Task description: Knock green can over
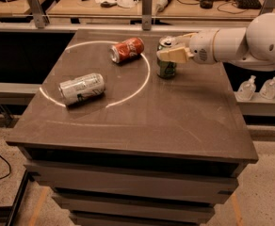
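The green can (166, 68) stands upright on the dark table (175, 121), just outside the right side of a pale ring marked on the top. My gripper (174, 46) reaches in from the right at the height of the can's upper half. Its near beige finger (173, 55) lies across the front of the can below the silver top, and the other finger sits behind the can's top. The fingers stand apart, with the can's top between them or right beside them.
A red can (126, 49) lies on its side inside the ring at the back. A silver-white can with green markings (82, 88) lies on its side at the ring's left. My white arm (250, 39) spans the table's right rear edge. Two small bottles (259, 87) stand on a ledge to the right.
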`<state>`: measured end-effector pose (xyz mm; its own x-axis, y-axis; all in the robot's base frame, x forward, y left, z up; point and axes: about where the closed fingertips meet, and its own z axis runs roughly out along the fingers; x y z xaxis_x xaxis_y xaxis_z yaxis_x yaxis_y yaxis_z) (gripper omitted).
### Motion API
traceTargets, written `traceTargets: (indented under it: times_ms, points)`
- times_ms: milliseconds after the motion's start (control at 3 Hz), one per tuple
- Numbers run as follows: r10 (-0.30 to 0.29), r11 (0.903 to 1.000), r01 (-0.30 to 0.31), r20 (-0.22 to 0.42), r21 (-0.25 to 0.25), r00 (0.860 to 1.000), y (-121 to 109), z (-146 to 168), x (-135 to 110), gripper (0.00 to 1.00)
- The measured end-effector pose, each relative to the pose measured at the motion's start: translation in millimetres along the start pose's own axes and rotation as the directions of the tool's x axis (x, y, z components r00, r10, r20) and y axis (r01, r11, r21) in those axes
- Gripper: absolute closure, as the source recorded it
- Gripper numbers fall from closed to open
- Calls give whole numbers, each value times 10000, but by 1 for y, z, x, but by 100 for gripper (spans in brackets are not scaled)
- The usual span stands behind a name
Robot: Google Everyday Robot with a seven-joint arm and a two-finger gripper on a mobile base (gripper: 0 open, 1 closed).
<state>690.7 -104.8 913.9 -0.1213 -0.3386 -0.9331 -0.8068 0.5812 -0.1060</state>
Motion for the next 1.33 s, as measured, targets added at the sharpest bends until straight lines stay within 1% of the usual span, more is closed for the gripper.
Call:
traceTargets:
  times_ms: [333, 667, 1000, 1333]
  points:
    - [198, 9997, -197, 96, -130, 9998, 0, 3, 2, 76]
    - [68, 9999, -74, -401, -134, 9992, 1, -8, -9, 100]
    - [-234, 9996, 216, -1180, -159, 9927, 7, -28, -21, 100]
    - [-829, 9966, 797, -2679, -225, 9599, 21, -42, -22, 100]
